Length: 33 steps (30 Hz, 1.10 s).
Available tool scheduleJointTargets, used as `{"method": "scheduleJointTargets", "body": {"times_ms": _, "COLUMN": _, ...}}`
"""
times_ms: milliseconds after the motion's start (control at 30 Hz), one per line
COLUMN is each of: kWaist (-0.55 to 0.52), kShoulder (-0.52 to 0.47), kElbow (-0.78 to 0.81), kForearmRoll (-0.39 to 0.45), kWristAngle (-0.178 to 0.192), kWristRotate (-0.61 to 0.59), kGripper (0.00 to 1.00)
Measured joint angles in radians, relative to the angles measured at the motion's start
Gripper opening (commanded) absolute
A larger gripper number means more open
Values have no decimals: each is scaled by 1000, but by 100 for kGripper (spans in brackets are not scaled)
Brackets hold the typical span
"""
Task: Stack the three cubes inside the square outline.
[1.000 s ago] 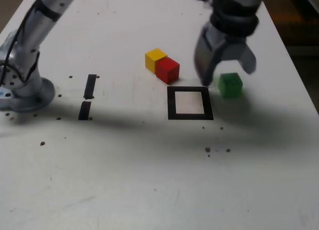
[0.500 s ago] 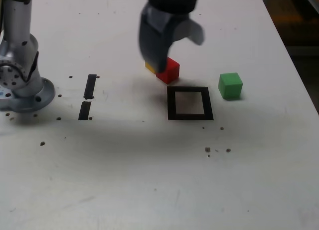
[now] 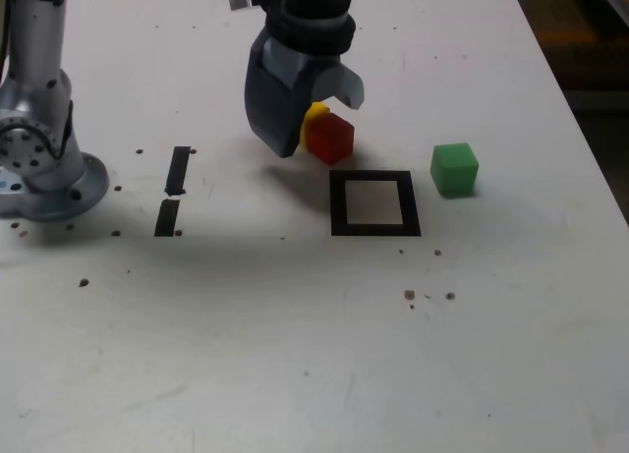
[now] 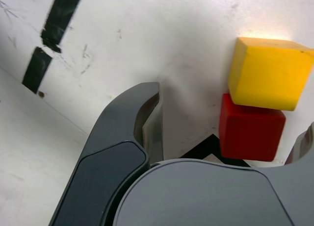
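Hovering, exterior view: gripper over the table, at 11 o'clock from the square outline. Jaws spread wide, nothing grasped. Red cube also at 11 o'clock from the outline, just beside its corner. Yellow cube on the red one's 10 to 11 o'clock side, partly hidden by the gripper. Green cube alone at 2 o'clock from the outline, outside it. Two black tape strips near 9 o'clock, arm base farther out that way. Outline's white interior bare.

Wrist view: end effector released, fingers apart. Yellow and red cubes touching, both seen across the opening between the fingers, neither clamped. Part of the outline's black tape shows near the red cube, the rest hidden behind the gripper body.
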Motion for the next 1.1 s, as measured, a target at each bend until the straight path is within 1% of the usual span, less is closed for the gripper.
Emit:
{"method": "scheduleJointTargets", "body": {"times_ms": 133, "kWaist": 1, "kShoulder": 33, "kElbow": -25, "kForearmRoll": -6, "kWristAngle": -7, "kWristRotate": 0, "kGripper": 94}}
{"method": "scheduleJointTargets", "body": {"times_ms": 367, "kWaist": 4, "kShoulder": 69, "kElbow": -38, "kForearmRoll": -20, "kWristAngle": -22, "kWristRotate": -6, "kGripper": 83}}
{"method": "scheduleJointTargets", "body": {"times_ms": 467, "kWaist": 11, "kShoulder": 69, "kElbow": -37, "kForearmRoll": -20, "kWristAngle": -24, "kWristRotate": -10, "kGripper": 76}}
{"method": "scheduleJointTargets", "body": {"times_ms": 567, "kWaist": 17, "kShoulder": 70, "kElbow": -37, "kForearmRoll": -23, "kWristAngle": -26, "kWristRotate": -10, "kGripper": 65}}
{"method": "scheduleJointTargets", "body": {"times_ms": 667, "kWaist": 23, "kShoulder": 71, "kElbow": -35, "kForearmRoll": -27, "kWristAngle": -29, "kWristRotate": -10, "kGripper": 57}}
{"method": "scheduleJointTargets", "body": {"times_ms": 767, "kWaist": 25, "kShoulder": 73, "kElbow": -31, "kForearmRoll": -34, "kWristAngle": -31, "kWristRotate": -10, "kGripper": 52}}
{"method": "scheduleJointTargets", "body": {"times_ms": 933, "kWaist": 27, "kShoulder": 80, "kElbow": -26, "kForearmRoll": -59, "kWristAngle": -34, "kWristRotate": -10, "kGripper": 47}}
{"method": "scheduleJointTargets", "body": {"times_ms": 1100, "kWaist": 28, "kShoulder": 82, "kElbow": -24, "kForearmRoll": -88, "kWristAngle": -30, "kWristRotate": -2, "kGripper": 33}}
